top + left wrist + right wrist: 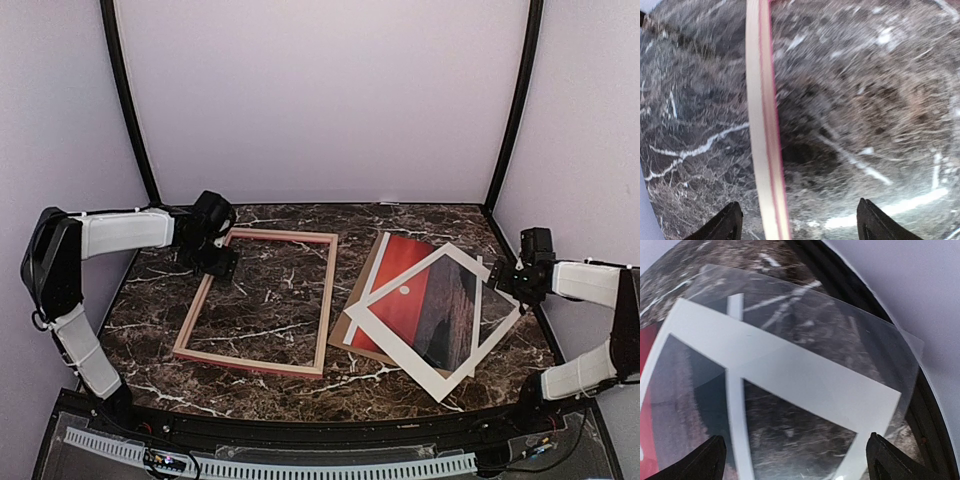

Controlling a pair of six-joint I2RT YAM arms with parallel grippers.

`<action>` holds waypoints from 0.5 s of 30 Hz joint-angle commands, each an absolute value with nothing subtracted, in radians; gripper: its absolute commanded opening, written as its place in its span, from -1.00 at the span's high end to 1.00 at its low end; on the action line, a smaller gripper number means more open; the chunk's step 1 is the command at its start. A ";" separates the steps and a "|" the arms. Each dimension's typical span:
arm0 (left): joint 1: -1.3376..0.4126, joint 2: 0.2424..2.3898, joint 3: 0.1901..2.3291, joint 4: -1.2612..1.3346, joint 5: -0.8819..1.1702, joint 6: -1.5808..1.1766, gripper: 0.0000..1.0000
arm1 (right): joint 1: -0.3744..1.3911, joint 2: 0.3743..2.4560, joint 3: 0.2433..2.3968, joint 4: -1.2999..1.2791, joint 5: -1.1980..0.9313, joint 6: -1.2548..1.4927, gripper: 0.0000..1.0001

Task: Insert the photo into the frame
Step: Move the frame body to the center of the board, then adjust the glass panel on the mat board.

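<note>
The dark, white-veined marble tabletop (150,300) carries everything. A wooden frame (329,300) lies flat on its left half. A brown board (362,275) lies to the right, apart from the frame.

Left hand (797,202) spread wide; right hand (796,436) likewise.

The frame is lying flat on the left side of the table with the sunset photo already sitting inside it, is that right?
Not quite. The frame does lie flat on the left side of the table, but it is empty: the top external view shows bare marble through it. The photo lies to its right, partly under a white mat board.
</note>
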State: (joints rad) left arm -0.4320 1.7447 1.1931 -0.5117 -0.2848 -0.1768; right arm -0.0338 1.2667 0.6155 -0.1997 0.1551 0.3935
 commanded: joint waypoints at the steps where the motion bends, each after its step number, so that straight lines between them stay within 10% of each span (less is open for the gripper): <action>1: -0.528 1.657 1.264 -0.423 -0.228 -0.192 -0.63 | -0.171 1.301 0.578 -0.176 0.134 0.447 -0.97; 15: -0.673 1.813 1.378 -0.206 0.023 -0.203 -0.63 | -0.393 1.338 0.480 -0.110 -0.203 0.482 -0.95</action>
